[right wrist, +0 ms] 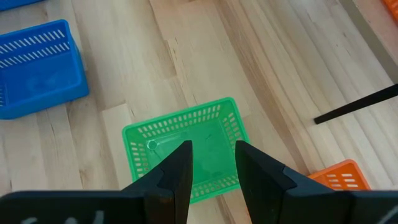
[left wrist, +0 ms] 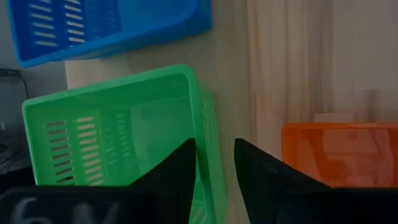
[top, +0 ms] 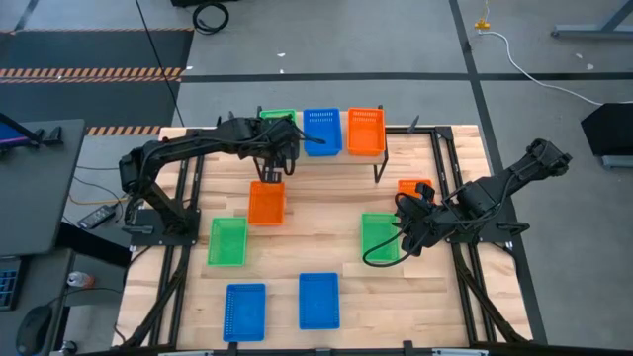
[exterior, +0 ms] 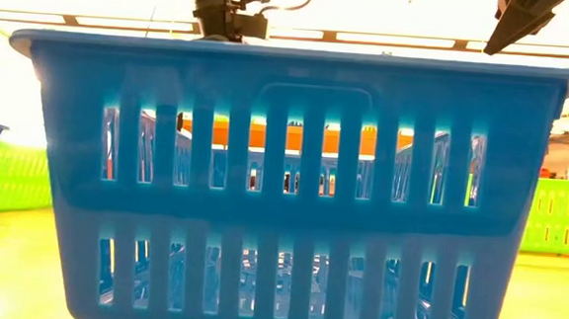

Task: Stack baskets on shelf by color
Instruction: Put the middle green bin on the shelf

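While the right gripper (right wrist: 211, 163) hangs with fingers narrowly parted above a green basket (right wrist: 186, 148) on the worktop (right wrist: 249, 68), the left gripper (left wrist: 214, 163), fingers likewise narrow, straddles the wall of the shelf's (top: 391, 150) green basket (left wrist: 118, 124); judged next: release or seat it.

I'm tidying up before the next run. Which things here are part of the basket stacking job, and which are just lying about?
Job: green, blue and orange baskets on the shelf; on the table orange, green and blue baskets.

Lying about: floor cables, black side table.
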Motion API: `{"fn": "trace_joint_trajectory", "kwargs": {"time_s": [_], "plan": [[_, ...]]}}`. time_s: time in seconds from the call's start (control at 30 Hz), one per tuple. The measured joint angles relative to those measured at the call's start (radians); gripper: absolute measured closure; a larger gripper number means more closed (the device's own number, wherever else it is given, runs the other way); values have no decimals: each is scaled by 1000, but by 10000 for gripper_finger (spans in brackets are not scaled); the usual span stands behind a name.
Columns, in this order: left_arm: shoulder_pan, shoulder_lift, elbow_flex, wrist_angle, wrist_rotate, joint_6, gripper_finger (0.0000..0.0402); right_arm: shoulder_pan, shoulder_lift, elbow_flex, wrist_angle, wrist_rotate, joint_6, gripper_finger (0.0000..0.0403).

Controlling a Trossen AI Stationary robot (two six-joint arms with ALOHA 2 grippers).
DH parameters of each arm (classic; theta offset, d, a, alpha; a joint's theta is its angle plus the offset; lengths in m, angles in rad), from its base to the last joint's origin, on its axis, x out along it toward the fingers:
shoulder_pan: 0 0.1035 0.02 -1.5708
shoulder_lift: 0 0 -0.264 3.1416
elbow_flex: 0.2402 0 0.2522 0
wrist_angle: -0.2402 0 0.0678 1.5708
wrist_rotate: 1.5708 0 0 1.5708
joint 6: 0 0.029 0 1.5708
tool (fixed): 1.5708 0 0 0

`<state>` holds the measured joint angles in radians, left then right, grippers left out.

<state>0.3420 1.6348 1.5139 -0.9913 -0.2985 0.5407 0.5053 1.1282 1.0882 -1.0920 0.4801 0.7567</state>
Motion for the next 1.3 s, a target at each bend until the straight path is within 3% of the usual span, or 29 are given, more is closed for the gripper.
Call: {"fn": "trace_joint_trajectory", "kwargs": {"time_s": [1.3], "plan": [[0, 0, 0, 30, -11, 266, 286, 0, 0, 0, 0, 0, 4, 275]]}}
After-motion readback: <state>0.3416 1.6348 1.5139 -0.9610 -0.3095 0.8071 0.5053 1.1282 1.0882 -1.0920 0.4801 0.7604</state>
